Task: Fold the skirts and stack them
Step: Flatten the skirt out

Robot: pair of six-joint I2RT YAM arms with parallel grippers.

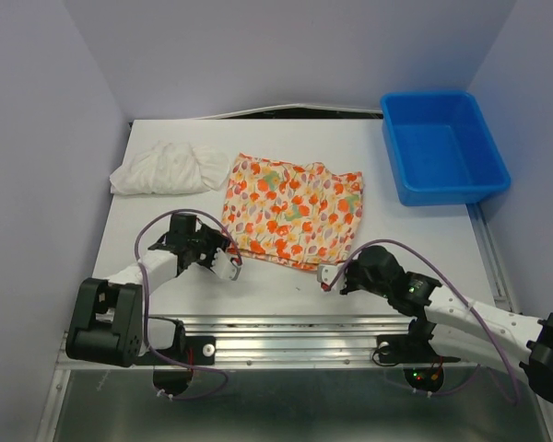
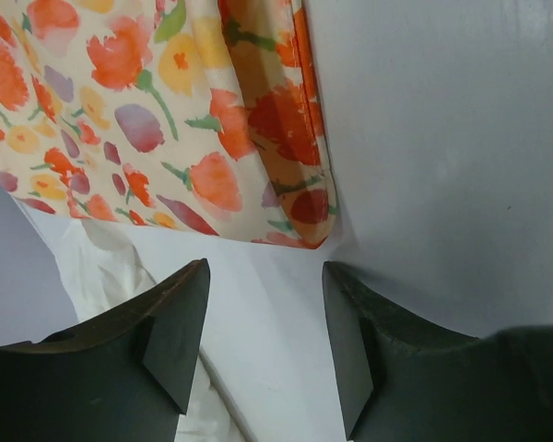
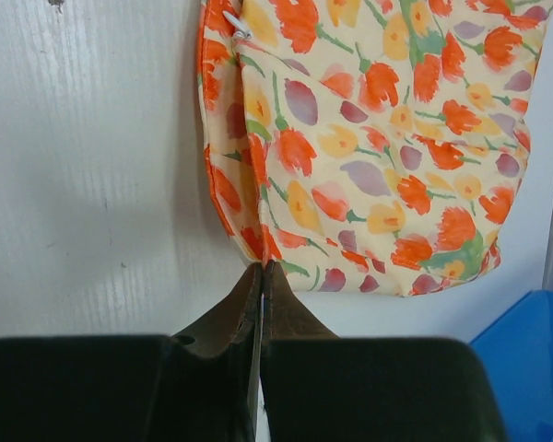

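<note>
One printed skirt (image 1: 293, 210) is laid flat mid-counter (image 1: 424, 249), seemingly folded over already. One white skirt (image 1: 169, 169) is seen bunched at the far left, not yet folded, and nothing is stacked. The left jaws are held apart and empty near the print's near-left corner. The right jaws are pressed together on its near-right corner. Two skirts and one blue bin (image 1: 440, 147) are counted.

One table (image 1: 424, 241) holds two skirts: one flower-printed skirt (image 1: 293, 210) at the table's middle and one white skirt (image 1: 166, 169) near its far left corner. One blue bin (image 1: 447, 194) sits at the table's far right corner. Two robot arms reach from the table's near edge, with two grippers: one left gripper (image 1: 229, 267), one right gripper (image 1: 324, 276).
</note>
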